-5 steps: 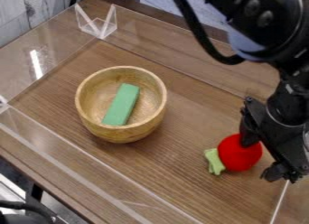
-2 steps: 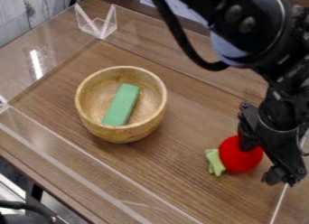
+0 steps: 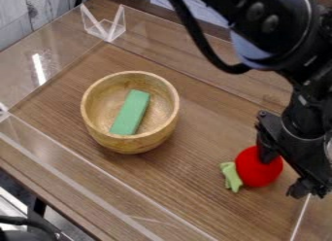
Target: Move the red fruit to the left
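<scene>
Bowl point(image 3: 130, 112): holds green block point(image 3: 130, 112) | fruit point(image 3: 255, 167): near worktop point(image 3: 195, 201) right edge, between released fingers point(image 3: 279, 165).

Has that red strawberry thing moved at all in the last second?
No. The red fruit sits at the same spot right of the wooden bowl, gripper open around it.

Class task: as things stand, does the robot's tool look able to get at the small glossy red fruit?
Probably yes: the tool hangs open right over the small glossy red fruit, with nothing between them; the wooden bowl sits well apart.
</scene>
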Tool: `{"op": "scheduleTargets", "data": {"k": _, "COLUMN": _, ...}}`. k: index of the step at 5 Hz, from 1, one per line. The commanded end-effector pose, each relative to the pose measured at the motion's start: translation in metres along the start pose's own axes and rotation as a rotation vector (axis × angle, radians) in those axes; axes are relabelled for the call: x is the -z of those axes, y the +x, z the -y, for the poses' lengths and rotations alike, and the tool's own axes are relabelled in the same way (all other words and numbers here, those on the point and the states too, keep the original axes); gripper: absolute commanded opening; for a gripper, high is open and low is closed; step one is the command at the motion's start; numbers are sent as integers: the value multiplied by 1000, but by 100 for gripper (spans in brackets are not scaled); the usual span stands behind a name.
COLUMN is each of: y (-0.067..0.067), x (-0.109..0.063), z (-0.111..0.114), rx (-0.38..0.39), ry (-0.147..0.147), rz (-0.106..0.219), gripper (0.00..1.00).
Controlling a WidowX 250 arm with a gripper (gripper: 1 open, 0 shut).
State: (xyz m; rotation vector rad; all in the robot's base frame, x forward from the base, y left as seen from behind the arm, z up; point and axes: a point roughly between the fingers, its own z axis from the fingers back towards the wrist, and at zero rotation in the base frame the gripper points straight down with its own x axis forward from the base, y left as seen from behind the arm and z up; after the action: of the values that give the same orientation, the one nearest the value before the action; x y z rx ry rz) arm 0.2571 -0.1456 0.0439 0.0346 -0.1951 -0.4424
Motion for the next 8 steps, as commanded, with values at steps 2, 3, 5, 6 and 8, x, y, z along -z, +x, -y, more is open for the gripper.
{"op": "scheduleTargets", "data": {"k": 2, "y": 2, "x": 8, "z": 5, "rx": -20, "ry": -13, "rz": 23, "gripper": 100}}
{"op": "scheduleTargets", "data": {"k": 3, "y": 4, "x": -8, "z": 8, "rx": -33, "ry": -13, "rz": 14, "gripper": 100}}
{"op": "scheduleTargets", "data": {"k": 5, "y": 0, "x": -25, "z": 0, "rx": -23, "ry": -14, "rz": 6, "gripper": 100}}
{"op": "scheduleTargets", "data": {"k": 6, "y": -4, "x": -20, "z": -10, "rx": 4, "ry": -23, "rz": 3, "gripper": 100}}
{"op": "scheduleTargets", "data": {"k": 8, "y": 3, "x": -14, "z": -17, "rx": 94, "ry": -49, "rz": -1, "gripper": 100}}
